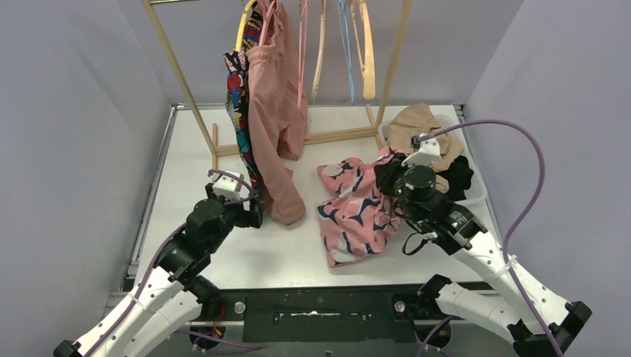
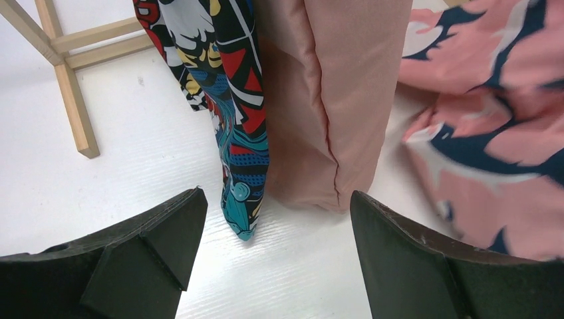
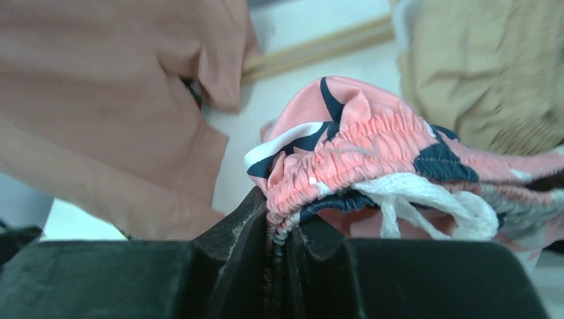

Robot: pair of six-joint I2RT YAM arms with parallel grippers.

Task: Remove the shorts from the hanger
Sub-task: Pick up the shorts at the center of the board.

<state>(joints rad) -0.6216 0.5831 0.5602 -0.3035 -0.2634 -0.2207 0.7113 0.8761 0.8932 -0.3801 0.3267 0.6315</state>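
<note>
While the right gripper (image 3: 276, 229) is clamping the elastic waistband of the pink floral shorts (image 1: 356, 212) held up centre-right in the overhead view, the left gripper (image 2: 277, 196) is hovering centre-left, jaws wide apart, just before the hanging dusty pink shorts (image 1: 277, 126) and comic-print shorts (image 1: 239, 104).

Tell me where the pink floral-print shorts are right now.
Top view: the pink floral-print shorts are held up above the table right of centre, between the hanging dusty pink shorts and the beige shorts, their waistband pinched in the right gripper.
</note>
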